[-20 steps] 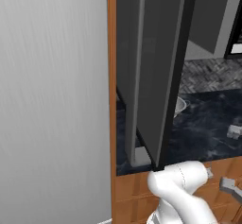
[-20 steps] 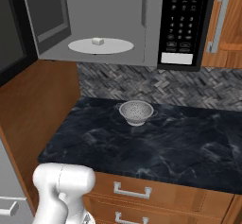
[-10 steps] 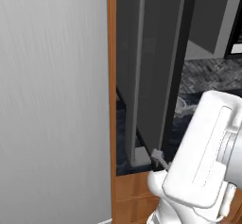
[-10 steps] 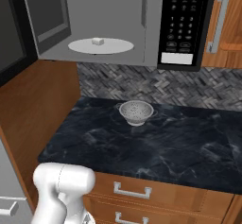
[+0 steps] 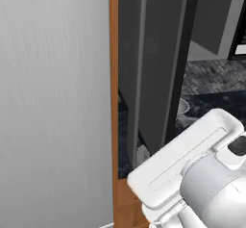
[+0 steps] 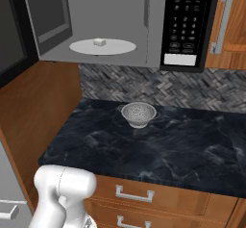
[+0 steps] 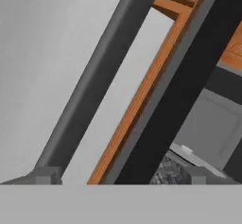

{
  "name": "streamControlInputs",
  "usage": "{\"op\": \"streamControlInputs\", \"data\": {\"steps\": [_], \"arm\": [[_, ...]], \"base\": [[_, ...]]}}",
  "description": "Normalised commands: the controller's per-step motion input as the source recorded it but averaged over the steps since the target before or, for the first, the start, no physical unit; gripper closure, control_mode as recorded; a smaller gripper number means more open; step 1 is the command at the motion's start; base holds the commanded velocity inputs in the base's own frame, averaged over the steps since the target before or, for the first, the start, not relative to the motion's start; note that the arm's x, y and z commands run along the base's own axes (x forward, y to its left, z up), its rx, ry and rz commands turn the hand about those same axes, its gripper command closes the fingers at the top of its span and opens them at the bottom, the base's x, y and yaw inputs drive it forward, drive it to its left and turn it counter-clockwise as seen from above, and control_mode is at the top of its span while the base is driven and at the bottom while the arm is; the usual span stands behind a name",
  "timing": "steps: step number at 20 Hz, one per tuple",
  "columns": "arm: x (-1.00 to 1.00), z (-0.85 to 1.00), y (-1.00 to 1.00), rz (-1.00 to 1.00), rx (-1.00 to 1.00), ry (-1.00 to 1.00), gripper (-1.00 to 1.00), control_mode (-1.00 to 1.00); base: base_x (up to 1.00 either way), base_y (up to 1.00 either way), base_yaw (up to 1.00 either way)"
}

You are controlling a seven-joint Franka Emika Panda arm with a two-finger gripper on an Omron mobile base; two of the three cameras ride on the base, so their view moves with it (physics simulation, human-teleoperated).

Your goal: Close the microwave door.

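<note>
Microwave door (image 5: 158, 63): stands wide open, edge-on at 12 o'clock in the left base view. Gripper (image 7: 120, 175): tips wide apart, straddling the door's black edge. Advised: press flat against the outer face, sweep steadily toward the cavity (image 6: 110, 25).

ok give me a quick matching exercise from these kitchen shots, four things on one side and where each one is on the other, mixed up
Things:
1. microwave door
2. metal colander
3. small white item
4. keypad panel

Places:
A. on the dark marble counter
B. on the turntable plate inside the microwave
C. swung wide open, edge toward the left base camera
D. right of the open microwave cavity

Pairs: 1-C, 2-A, 3-B, 4-D
</note>
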Motion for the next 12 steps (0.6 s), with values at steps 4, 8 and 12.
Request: {"op": "streamControlInputs", "data": {"steps": [4, 8, 12], "arm": [[0.11, -0.28, -0.11, -0.48, 0.05, -0.07, -1.00, -1.00], [0.18, -0.23, -0.33, -0.40, 0.08, -0.05, -1.00, -1.00], [0.25, -0.19, -0.70, -0.30, 0.16, -0.01, -1.00, -1.00]], "base": [[0.00, 0.00, 0.00], [0.00, 0.00, 0.00], [0.00, 0.00, 0.00]]}}
